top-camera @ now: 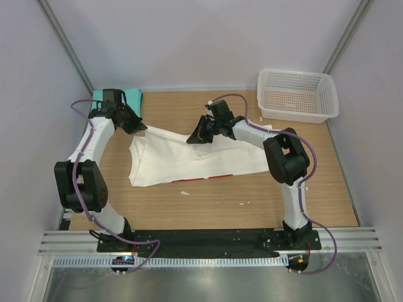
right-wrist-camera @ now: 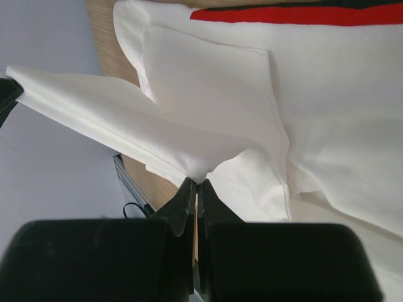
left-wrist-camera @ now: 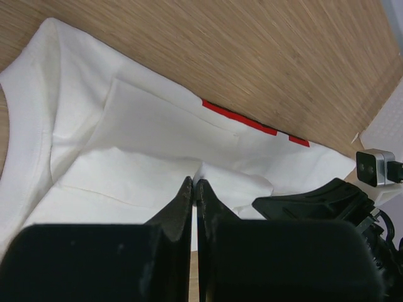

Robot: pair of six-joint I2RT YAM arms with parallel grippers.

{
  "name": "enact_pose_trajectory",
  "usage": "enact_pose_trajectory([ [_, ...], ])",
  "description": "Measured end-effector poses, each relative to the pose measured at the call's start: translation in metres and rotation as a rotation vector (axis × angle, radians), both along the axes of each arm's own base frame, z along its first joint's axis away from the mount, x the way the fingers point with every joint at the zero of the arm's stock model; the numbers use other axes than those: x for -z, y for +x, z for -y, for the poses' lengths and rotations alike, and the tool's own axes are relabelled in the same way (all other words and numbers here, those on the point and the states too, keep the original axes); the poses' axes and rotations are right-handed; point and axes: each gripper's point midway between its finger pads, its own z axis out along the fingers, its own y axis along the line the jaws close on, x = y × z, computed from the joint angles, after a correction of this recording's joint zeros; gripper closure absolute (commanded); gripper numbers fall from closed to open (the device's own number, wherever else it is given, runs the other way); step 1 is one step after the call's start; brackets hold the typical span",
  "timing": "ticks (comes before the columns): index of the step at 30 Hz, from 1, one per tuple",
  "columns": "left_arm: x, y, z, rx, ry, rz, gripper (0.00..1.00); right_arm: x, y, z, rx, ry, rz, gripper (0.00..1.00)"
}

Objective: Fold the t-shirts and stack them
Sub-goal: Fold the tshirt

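- The white t-shirt point(top-camera: 189, 165) lies spread on the counter point(top-camera: 220, 204), its long axis running left to right across the arms' front. A thin strip of its red print point(top-camera: 211, 177) peeks out along the near edge.
- The left jaws are clenched on the shirt's far edge near its left end. The right jaws are clenched on the same edge further right, about midway along the cloth.
- Between the two pinches the edge is lifted off the counter and pulled into a taut band, as the right wrist view shows. The rest of the shirt lies below and nearer the bases.
- The body of the shirt lies toward the arm bases from both pinch points. A fold would likely carry the held edge that way, across the short axis, with both arms keeping level so the band stays straight.
- The left arm point(top-camera: 94, 135) stands nearer the shirt's left end, and the right arm point(top-camera: 283, 157) reaches over its right half.
- The teal t-shirt point(top-camera: 134, 95) sits in the far left corner behind the left jaws, apart from the white one and not held.
- The white mesh basket point(top-camera: 293, 115) stands at the far right corner, close beside the white shirt's right end, and nothing can be seen inside it.
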Motion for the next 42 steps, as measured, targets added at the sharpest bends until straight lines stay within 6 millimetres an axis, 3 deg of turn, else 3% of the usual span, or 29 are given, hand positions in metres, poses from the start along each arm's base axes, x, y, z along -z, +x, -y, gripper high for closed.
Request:
enact_pose_trajectory([
  [11, -0.001, 0.002, -0.005, -0.029, 0.018, -0.006, 1.00, 0.006, 0.017, -0.004, -0.014, 0.015, 0.000, 0.98],
  [15, -0.006, 0.013, 0.001, -0.009, -0.014, 0.014, 1.00, 0.005, 0.024, 0.001, -0.006, 0.020, 0.004, 0.98],
  [26, 0.005, 0.035, 0.011, 0.027, -0.061, -0.002, 1.00, 0.014, 0.037, 0.012, 0.011, 0.017, 0.001, 0.98],
  [42, 0.008, 0.032, 0.010, 0.022, -0.053, -0.019, 1.00, 0.018, 0.039, 0.009, -0.007, 0.022, -0.024, 0.98],
])
